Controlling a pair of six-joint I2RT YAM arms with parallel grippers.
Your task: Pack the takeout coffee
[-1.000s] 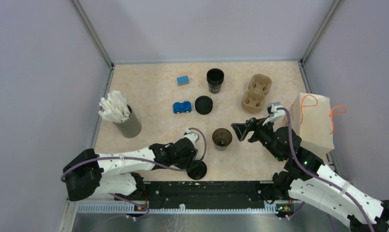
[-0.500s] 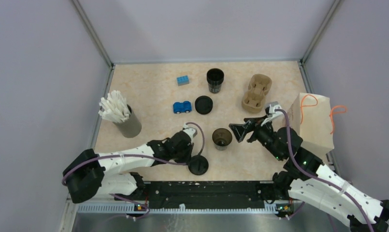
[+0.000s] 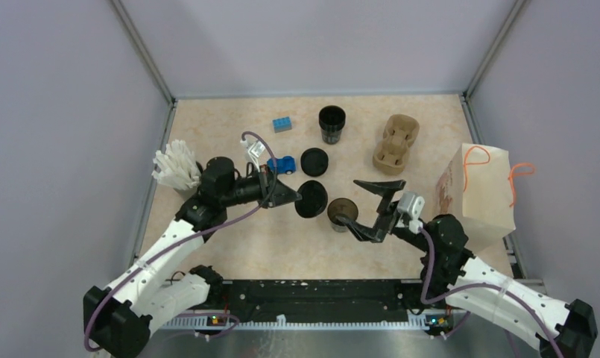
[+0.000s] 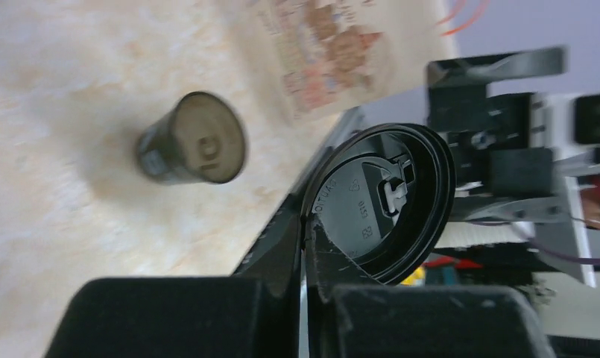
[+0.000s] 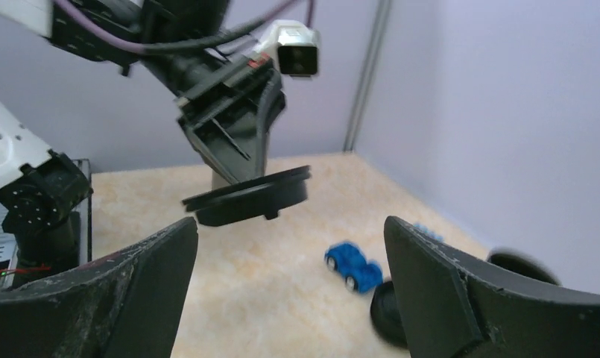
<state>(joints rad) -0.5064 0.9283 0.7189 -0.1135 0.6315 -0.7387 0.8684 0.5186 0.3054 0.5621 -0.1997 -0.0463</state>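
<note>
**Left gripper** (image 3: 288, 196): the jaws are pressed together, pinching the rim of a black lid (image 3: 311, 199). The lid hangs clear of the table (image 3: 222, 134), clearly tilted, just left of a dark cup (image 3: 342, 214).

**Writing on the held lid:** the left wrist view shows its recessed face. Raised lettering curves along the inner ring, with a short row of figures below it. The lettering reads mirrored and I cannot make it out reliably.

**Right gripper** (image 3: 349, 201): the jaws are spread wide, on either side of the dark cup as seen from above. One fingertip overlaps the cup's rim in that view. I cannot tell whether it touches.

**Dark cup:** it stands upright and open near the middle of the table. A small pale mark on its side is too blurred to read.

**Second set:** a ridged black cup (image 3: 332, 123) stands upright at the far side. A spare black lid (image 3: 314, 162) lies flat between it and the held lid, apart from both.

**Other items**
- A blue toy car (image 3: 282, 165) sits just left of the spare lid.
- A blue block (image 3: 282, 124) lies further back.
- A brown pulp carrier (image 3: 396, 143) lies to the right.
- A paper bag (image 3: 479, 190) with orange handles stands at the right edge. Its reddish print is illegible.
- A grey cup of white utensils (image 3: 181, 173) stands at the left.
</note>
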